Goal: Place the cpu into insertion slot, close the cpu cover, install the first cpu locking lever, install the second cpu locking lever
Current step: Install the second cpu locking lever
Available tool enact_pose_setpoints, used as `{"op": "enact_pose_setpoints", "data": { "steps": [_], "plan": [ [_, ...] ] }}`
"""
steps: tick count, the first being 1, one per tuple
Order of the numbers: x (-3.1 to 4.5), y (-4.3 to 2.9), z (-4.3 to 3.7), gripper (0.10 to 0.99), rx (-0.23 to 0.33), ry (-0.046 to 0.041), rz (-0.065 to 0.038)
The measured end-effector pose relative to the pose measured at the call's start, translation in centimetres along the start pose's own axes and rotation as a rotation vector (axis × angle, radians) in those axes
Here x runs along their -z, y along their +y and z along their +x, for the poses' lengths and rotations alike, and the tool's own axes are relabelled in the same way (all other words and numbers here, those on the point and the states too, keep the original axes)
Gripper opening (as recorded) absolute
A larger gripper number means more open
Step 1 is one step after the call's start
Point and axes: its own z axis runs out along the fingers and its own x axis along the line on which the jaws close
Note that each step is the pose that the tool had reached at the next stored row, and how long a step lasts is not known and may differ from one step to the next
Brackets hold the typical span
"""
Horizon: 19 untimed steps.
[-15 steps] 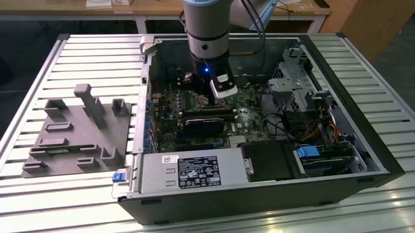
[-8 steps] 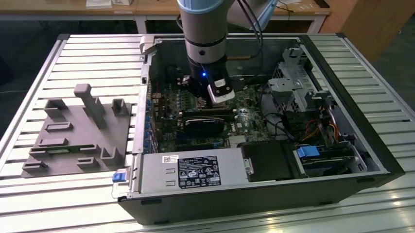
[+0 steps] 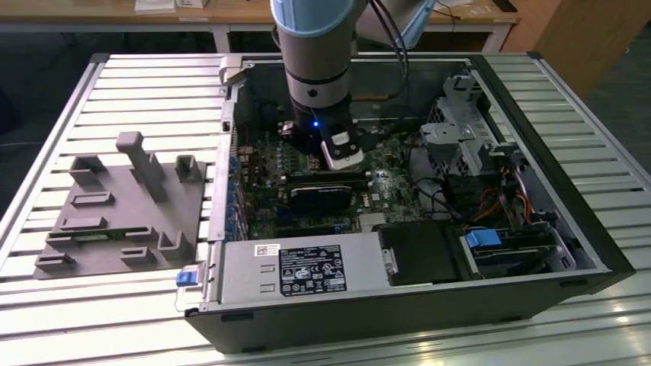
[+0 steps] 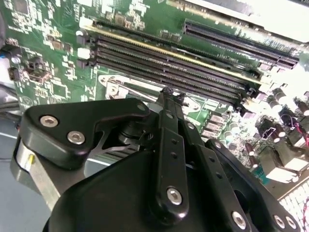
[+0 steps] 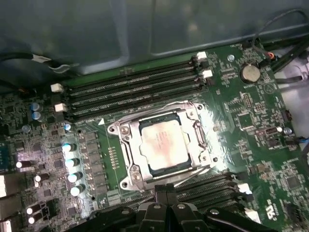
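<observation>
Gripper (image 5: 165, 193) hanging low over the motherboard (image 5: 251, 121), just beside the insertion slot (image 5: 114, 129), close to one of the two banks of long memory slots (image 5: 135, 89). Fingertips sitting narrow, drawn together, with nothing visible between them; probably kept slim like this for working at thin wire rather than for carrying anything.

Lying flat inside the slot, dull metal top upward: the cpu (image 5: 163, 147), seated square to the rim and so, by the look of it, already placed. Lying down around the chip, on top of the slot: the cpu cover (image 5: 134, 157), its cut-out framing the metal top, apparently closed.

Running along the slot's far side: a thin silvery locking lever (image 5: 145, 112). Running along the slot's opposite edge, nearest the fingertips: a second lever (image 5: 193, 174). Not possible to tell whether either is hooked down.

In the second wrist view, the gripper's tip (image 4: 167, 92) pointing at a silvery wire just beside the slot, suggesting lever work.
</observation>
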Motion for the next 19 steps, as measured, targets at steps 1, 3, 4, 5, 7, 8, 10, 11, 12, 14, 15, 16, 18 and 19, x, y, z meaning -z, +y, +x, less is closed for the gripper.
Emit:
{"op": "enact_pose_setpoints", "data": {
  "steps": [1, 3, 4, 5, 7, 8, 10, 11, 12, 14, 15, 16, 18, 19],
  "plan": [
    [-0.06, -0.08, 0.04, 0.102, 0.001, 0.0024, -0.008],
    [-0.18, -0.30, 0.11, 0.102, 0.002, 0.0066, -0.022],
    [-0.24, -0.44, 0.13, 0.102, 0.002, 0.0081, -0.027],
    [-0.30, -0.58, 0.14, 0.102, 0.003, 0.0097, -0.032],
    [-0.42, -0.89, 0.15, 0.102, 0.003, 0.0128, -0.042],
    [-0.49, -1.04, 0.15, 0.102, 0.004, 0.0142, -0.047],
    [-0.60, -1.32, 0.16, 0.102, 0.004, 0.0174, -0.058],
    [-0.66, -1.45, 0.17, 0.102, 0.004, 0.0191, -0.064],
    [-0.70, -1.57, 0.19, 0.102, 0.004, 0.0211, -0.070],
    [-0.80, -1.81, 0.23, 0.102, 0.004, 0.0254, -0.085],
    [-0.85, -1.93, 0.25, 0.102, 0.005, 0.0274, -0.092],
    [-0.90, -2.04, 0.27, 0.102, 0.005, 0.0292, -0.098],
    [-0.95, -2.35, 0.26, 0.102, 0.006, 0.0313, -0.105],
    [-0.97, -2.51, 0.25, 0.102, 0.007, 0.0322, -0.108]
  ]
}}
